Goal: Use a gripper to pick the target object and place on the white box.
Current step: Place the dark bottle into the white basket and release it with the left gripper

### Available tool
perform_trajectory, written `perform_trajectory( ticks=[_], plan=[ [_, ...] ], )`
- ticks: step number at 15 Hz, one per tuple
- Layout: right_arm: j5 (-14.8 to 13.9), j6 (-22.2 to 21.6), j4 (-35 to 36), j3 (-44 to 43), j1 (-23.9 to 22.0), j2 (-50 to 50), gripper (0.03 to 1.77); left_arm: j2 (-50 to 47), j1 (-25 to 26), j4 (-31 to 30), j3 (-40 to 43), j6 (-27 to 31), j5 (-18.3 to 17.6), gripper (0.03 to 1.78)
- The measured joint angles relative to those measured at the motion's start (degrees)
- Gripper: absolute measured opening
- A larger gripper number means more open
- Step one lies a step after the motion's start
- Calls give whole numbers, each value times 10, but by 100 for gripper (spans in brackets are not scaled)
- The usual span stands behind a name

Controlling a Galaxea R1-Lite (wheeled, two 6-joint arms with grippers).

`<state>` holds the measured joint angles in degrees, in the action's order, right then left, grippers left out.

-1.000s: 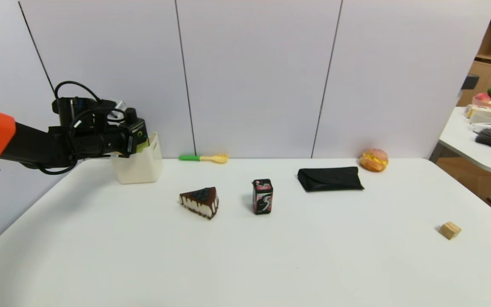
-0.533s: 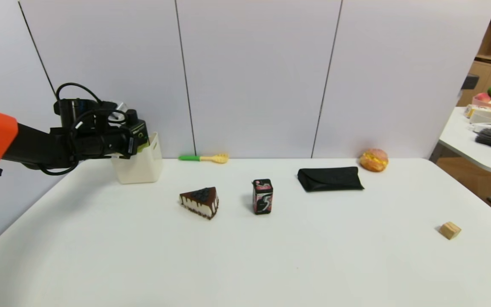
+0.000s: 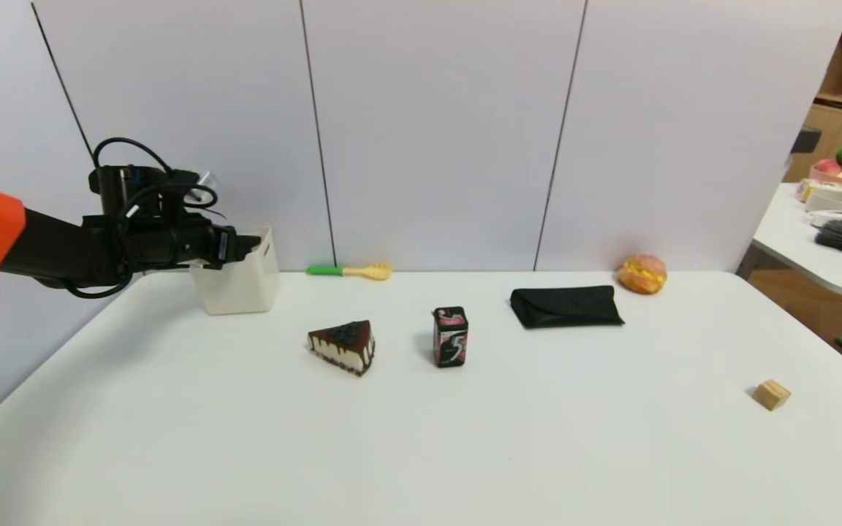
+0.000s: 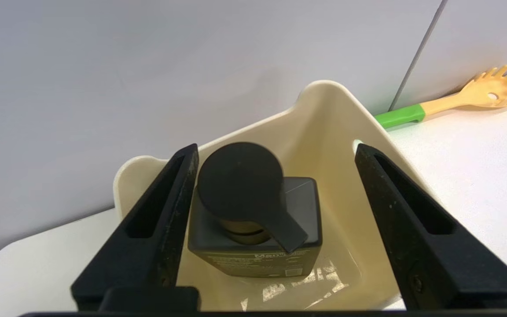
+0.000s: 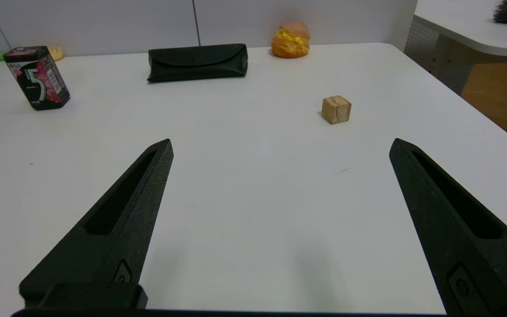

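Observation:
The target object (image 4: 297, 198), a black pump bottle with "Men" lettering, stands upright inside the white box (image 4: 324, 127). In the head view it is hidden behind the wall of the white box (image 3: 242, 281), which sits at the table's far left by the wall. My left gripper (image 4: 276, 147) hangs just above the box rim, open, its fingers (image 4: 165, 211) spread to either side of the pump head with a wide gap on one side. The left gripper (image 3: 245, 243) reaches in from the left. My right gripper (image 5: 282, 142) hovers open and empty over bare table.
On the table are a cake slice (image 3: 343, 346), a black-red gum box (image 3: 451, 336), a black case (image 3: 566, 305), a bun (image 3: 641, 273), a wooden cube (image 3: 771, 394) and a pasta spoon (image 3: 351, 271) by the wall. A second table (image 3: 816, 248) stands at the right.
The left gripper has opened. The bottle, held above the box rim before, has dropped into the box and no longer shows in the head view.

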<state>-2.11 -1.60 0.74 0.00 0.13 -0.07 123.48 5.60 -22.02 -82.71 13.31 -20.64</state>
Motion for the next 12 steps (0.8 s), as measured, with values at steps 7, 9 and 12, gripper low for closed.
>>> perform_trajectory(
  ticks=[7,9,12],
  plan=[
    [0,0,0,0,0,0,170,-111,1,71,14,2,0,155],
    [0,0,0,0,0,0,170,-167,1,94,33,4,0,159],
    [0,0,0,0,0,0,170,-273,0,112,99,6,0,162]
  ],
)
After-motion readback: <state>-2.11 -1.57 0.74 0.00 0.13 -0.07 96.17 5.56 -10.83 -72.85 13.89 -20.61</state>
